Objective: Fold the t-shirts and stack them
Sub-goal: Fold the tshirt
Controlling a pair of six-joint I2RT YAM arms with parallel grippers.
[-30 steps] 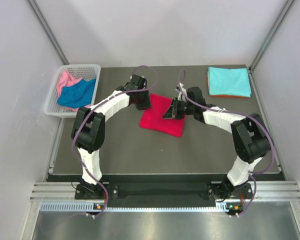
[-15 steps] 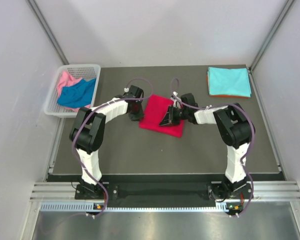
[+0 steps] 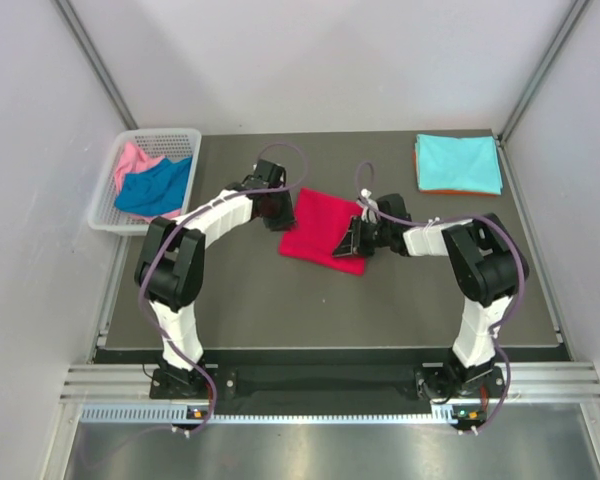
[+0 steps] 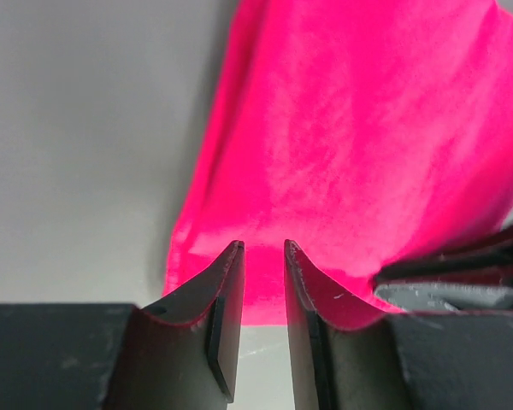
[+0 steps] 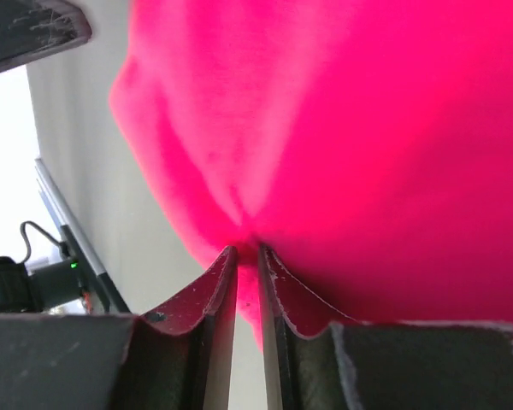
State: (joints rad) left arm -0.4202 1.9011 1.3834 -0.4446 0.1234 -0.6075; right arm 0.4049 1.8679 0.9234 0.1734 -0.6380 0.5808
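A crimson red t-shirt point(image 3: 318, 226), folded into a rectangle, lies flat mid-table. My left gripper point(image 3: 281, 211) is low at its left edge. In the left wrist view its jaws point(image 4: 262, 246) stand apart, tips over the red cloth point(image 4: 350, 128), which lies smooth there. My right gripper point(image 3: 352, 240) is at the shirt's near right side. Its fingers point(image 5: 247, 249) are slightly apart at a puckered fold of the red t-shirt point(image 5: 368, 128). A folded turquoise t-shirt point(image 3: 458, 162) rests on an orange one point(image 3: 460, 191) at the back right.
A white lattice basket point(image 3: 110, 215) at the back left holds a royal blue t-shirt point(image 3: 152, 188) and a pink one point(image 3: 132, 158). The dark table point(image 3: 310, 310) ends at grey side walls. Purple cables arch over both wrists.
The right gripper has come down to the shirt's near right side. The left gripper swung near, then back to the left edge, and narrowed a little.
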